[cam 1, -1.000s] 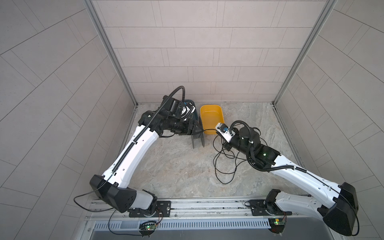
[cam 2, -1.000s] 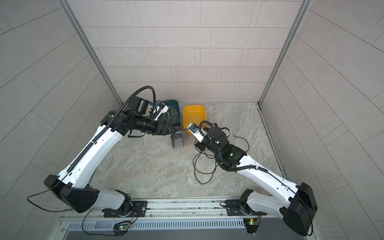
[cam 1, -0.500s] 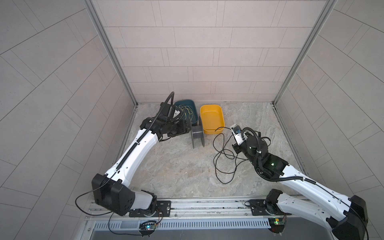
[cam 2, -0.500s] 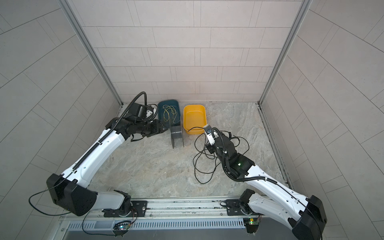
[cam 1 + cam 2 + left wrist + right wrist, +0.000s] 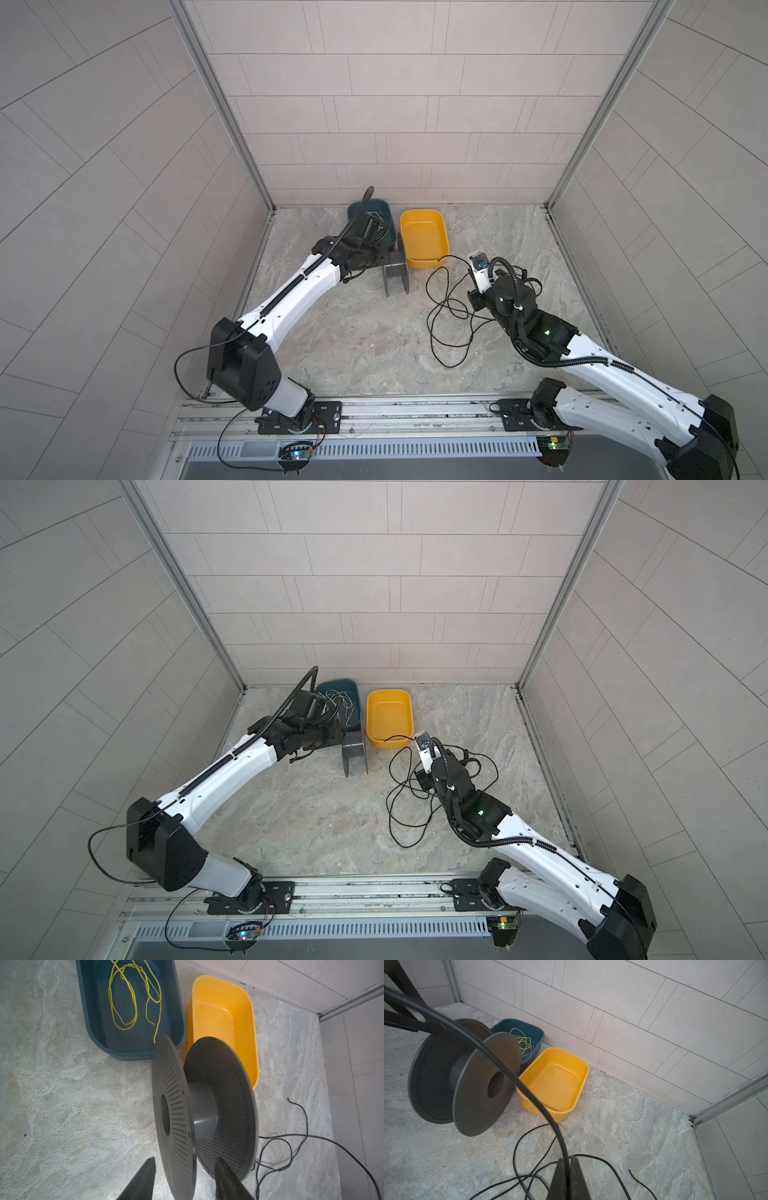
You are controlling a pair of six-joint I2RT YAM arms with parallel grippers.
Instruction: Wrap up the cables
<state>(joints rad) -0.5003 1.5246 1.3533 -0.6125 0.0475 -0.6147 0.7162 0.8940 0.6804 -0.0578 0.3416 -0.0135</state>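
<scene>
Right wrist view gives me the clearest read: the right gripper point(image 5: 568, 1159) has its fingers pressed together on the black cable point(image 5: 527, 1094), which arcs up out of the pinch and passes in front of the gray reel point(image 5: 483, 1084). The rest of the cable lies in loose, tangled loops on the counter point(image 5: 62, 1095), between the reel and my right arm. In both top views one strand reaches toward the near edge of the yellow tub point(image 5: 254, 1043).

The reel stands upright on the rims of its two perforated discs, just in front of the blue tub point(image 5: 87, 1012) and the yellow tub. Its hub is bare. A thin yellow cord point(image 5: 134, 1001) lies coiled inside the blue tub.

On the left wrist view, the left gripper point(image 5: 185, 1158) is apart and straddles the rim of one disc, with one finger outside the disc and one between the two discs. I see a gap on both sides, so it is not clamping.
</scene>
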